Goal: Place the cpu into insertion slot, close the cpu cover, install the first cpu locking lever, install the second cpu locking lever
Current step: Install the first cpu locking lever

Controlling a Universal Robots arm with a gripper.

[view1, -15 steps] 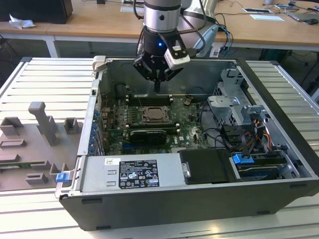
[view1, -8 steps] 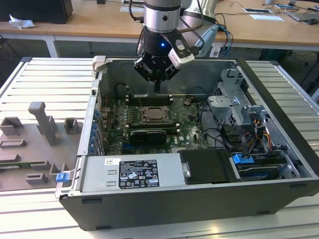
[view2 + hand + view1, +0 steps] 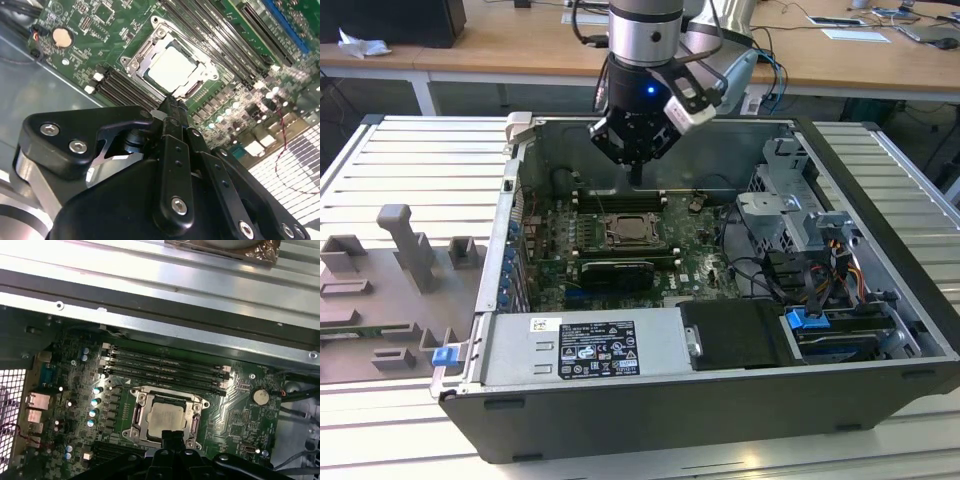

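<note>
**Closed claw over the socket: a small aiming error would land on the wrong part**

On the exterior view's left, a grey fixture plate lies outside the computer case, well apart from the work and no likely hazard. Further in, the motherboard carries the insertion slot, between the memory slots and the black graphics card.

In the second wrist view the cpu sits flat in the slot. The cpu cover appears to lie down around it as a silver frame. I cannot tell whether either locking lever is latched.

The gripper hangs above the slot's memory-side edge, fingers pressed together and holding nothing. The main risk, as I judge it, is aim. The levers run close along the frame, so a narrow tip coming down slightly off could slip and strike the chip's bare top or a memory slot. If the cover is not fully flat, pressing a lever would load the chip unevenly.

On the exterior view's right, loose cables by the drive cage could snag a wide swing.
</note>
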